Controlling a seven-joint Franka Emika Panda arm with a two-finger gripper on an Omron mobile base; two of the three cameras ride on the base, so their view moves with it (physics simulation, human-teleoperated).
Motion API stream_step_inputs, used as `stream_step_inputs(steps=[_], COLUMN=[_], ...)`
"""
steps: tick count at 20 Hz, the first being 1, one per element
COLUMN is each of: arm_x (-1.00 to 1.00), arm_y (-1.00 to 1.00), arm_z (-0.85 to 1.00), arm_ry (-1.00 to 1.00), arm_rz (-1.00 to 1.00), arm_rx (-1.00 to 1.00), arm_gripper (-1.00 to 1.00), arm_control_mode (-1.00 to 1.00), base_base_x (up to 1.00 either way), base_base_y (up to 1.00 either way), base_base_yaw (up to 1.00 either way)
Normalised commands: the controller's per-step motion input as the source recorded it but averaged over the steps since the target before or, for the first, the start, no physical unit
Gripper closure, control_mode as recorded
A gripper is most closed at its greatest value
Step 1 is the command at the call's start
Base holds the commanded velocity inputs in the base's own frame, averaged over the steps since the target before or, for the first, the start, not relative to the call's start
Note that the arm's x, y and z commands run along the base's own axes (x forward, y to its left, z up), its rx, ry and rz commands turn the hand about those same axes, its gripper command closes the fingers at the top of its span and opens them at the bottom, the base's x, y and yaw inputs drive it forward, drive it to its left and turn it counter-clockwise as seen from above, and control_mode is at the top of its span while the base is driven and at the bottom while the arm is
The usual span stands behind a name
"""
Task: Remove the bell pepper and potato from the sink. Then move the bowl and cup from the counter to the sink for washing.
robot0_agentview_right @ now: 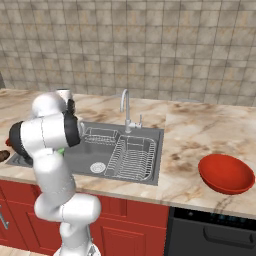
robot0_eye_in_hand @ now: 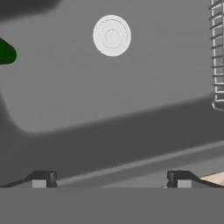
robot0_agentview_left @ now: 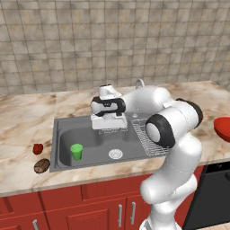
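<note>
Inspecting your station, you find the gripper (robot0_eye_in_hand: 111, 179) hanging over the far part of the sink (robot0_agentview_left: 63, 123), its fingers (robot0_eye_in_hand: 41, 179) spread wide apart with nothing between them. From the hand camera you look down onto the grey basin floor, with the round drain (robot0_eye_in_hand: 112, 35) ahead and the wire rack (robot0_eye_in_hand: 217, 52) along the right edge.

The cup (robot0_agentview_left: 77, 152) stands upright on the sink floor at the left of the basin, left of the drain; a dark green sliver of it shows at the left edge of the hand camera picture.

The bell pepper (robot0_agentview_left: 38, 148) sits on the marble counter (robot0_agentview_left: 27, 117) just left of the sink, out of the basin. The potato (robot0_agentview_left: 42, 165) lies on the counter nearer the front edge, just beside the pepper and apart from it.

The bowl (robot0_agentview_right: 226, 173) rests on the counter well to the right of the sink, near the front edge, upright and not yet in the basin. The chrome faucet (robot0_agentview_right: 125, 107) stands at the far rim of the sink.
</note>
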Motion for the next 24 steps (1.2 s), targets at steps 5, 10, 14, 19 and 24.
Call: stream_step_inputs(steps=[5, 10, 14, 19, 24], arm_x=[-0.35, -0.41, -0.41, -0.36, -0.23], arm_y=[-0.48, -0.49, -0.51, -0.5, -0.49], arm_z=[0.23, 0.2, 0.17, 0.17, 0.21], arm_ry=[0.0, 0.0, -0.03, -0.03, 0.0], arm_rz=[0.08, 0.1, 0.12, 0.12, 0.06], arm_rx=[0.0, 0.0, 0.0, 0.0, 0.0], arm_gripper=[-1.0, -1.0, -1.0, -1.0, -1.0], arm_control_mode=[-1.0, -1.0, -1.0, -1.0, -1.0], base_base_x=[0.0, 0.0, 0.0, 0.0, 0.0], base_base_y=[0.0, 0.0, 0.0, 0.0, 0.0], base_base_yaw=[0.0, 0.0, 0.0, 0.0, 0.0])
